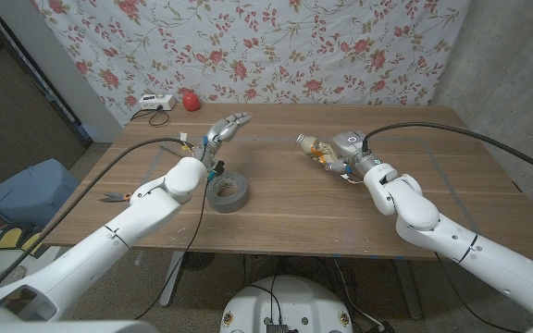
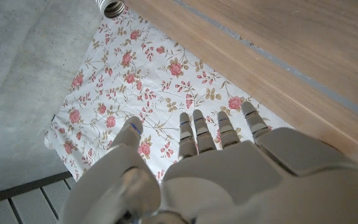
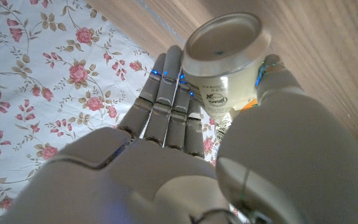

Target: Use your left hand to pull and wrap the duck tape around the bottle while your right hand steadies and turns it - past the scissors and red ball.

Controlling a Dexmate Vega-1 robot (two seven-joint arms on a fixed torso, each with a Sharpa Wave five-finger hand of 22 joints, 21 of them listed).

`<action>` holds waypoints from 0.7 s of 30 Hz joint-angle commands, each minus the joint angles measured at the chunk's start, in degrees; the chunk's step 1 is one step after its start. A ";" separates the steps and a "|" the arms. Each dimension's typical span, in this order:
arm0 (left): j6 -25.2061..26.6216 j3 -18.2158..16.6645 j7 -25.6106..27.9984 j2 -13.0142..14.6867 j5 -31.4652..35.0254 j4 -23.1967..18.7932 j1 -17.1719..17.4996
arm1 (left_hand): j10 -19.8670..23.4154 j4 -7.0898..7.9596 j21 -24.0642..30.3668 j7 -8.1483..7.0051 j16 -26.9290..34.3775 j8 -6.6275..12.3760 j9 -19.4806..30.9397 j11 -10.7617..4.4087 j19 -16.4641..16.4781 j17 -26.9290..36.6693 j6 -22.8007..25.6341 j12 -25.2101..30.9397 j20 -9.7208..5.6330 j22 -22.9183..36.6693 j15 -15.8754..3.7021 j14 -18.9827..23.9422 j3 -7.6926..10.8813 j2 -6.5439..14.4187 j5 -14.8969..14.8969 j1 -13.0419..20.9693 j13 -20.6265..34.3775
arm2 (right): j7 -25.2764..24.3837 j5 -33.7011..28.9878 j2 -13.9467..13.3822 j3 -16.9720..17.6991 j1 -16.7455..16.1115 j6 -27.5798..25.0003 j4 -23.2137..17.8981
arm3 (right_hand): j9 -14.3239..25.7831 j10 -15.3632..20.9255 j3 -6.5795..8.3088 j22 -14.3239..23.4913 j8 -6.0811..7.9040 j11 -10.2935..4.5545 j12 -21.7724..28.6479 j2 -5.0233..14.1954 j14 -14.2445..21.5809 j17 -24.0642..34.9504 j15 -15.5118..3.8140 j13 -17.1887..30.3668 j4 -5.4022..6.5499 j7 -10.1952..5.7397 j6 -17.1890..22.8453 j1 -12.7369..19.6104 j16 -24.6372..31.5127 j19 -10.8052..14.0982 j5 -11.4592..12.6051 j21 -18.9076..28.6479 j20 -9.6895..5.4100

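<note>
Right fingers (image 3: 166,93): wrapped on the bottle (image 3: 225,59); thumb on one side, the rest on the other, a firm hold as far as the wrist view shows.
Left fingers (image 2: 197,134): released and spread, nothing in them; they reach toward the bench's far edge, above the wood.
Right hand (image 1: 350,155): over the bench's right half, carrying the bottle clear of the surface or barely on it; I cannot tell which.
Left hand (image 1: 218,136): raised over the left half, just beyond the tape.
Bottle (image 1: 316,150): lying over, long axis running left to right, cap end pointing toward the left hand.
Tape (image 1: 228,191): grey roll flat on the bench (image 1: 276,208), nearer the robot than the left fingers and close by the left forearm; well apart from the bottle.
Key relation: the left hand is the nearer one to the roll, but the roll sits behind its fingertips, so it would likely need to draw back and drop.
Ball (image 1: 191,100): red, far left corner.
Scissors (image 1: 112,196): at the left edge.
Progress: no tape on the bottle yet, by my reading.
</note>
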 commanded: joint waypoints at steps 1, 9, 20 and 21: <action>17.58 2.17 1.75 6.73 12.23 -14.64 2.43 | 1.75 -1.41 -0.52 -0.64 0.38 0.88 0.28 -0.35 -4.85 0.35 2.77 0.67 0.40 0.18 -0.10 0.68 -0.46 -1.78 -0.10 0.92 0.52 | -7.08 0.08 0.03 0.22 -1.07 0.04 0.62 | -0.03 13.36 -0.04 -0.04 2.56 -11.90 -0.14 14.16 8.25 0.40 -14.98 0.12 -0.30 -13.27 15.14 2.68 -0.33 -0.73 5.45 0.47 -4.58; 27.33 3.95 -0.77 9.22 17.06 -21.10 2.69 | 2.93 -3.17 -1.17 -1.77 0.52 1.43 0.44 -1.15 -4.75 0.42 5.18 0.92 0.38 0.19 -0.22 0.79 -1.23 -4.27 0.68 3.22 0.96 | -9.49 0.54 -0.13 0.35 -0.92 0.65 1.44 | 0.10 13.57 -0.22 -0.23 2.29 -12.02 -0.13 14.17 8.11 0.69 -14.99 0.13 -0.36 -13.45 15.40 2.92 -0.89 -0.95 5.76 0.76 -4.70; 50.13 15.68 -12.94 14.42 28.01 -31.57 -6.03 | 4.18 -4.12 -1.62 -1.57 0.82 2.01 0.63 -1.48 -3.32 0.42 8.01 1.10 0.32 0.19 -0.53 1.39 -1.35 -5.75 1.95 8.40 1.45 | -13.01 1.84 -0.60 1.04 -1.36 1.49 1.93 | 0.26 13.63 -0.57 -0.48 1.88 -12.14 -0.08 14.21 8.19 1.12 -14.96 0.33 -0.24 -13.45 15.68 2.98 -1.52 -1.26 6.08 1.16 -4.83; 52.05 17.33 -14.48 14.82 29.05 -32.23 -7.56 | 4.17 -4.14 -1.61 -1.50 0.83 1.93 0.64 -1.46 -3.13 0.41 7.90 1.08 0.29 0.19 -0.43 1.41 -1.33 -5.77 2.01 8.74 1.48 | -13.25 1.97 -0.62 1.06 -1.36 1.61 1.99 | 0.28 13.64 -0.60 -0.50 1.84 -12.11 -0.04 14.22 8.20 1.16 -14.96 0.39 -0.23 -13.48 15.68 2.99 -1.57 -1.28 6.10 1.20 -4.82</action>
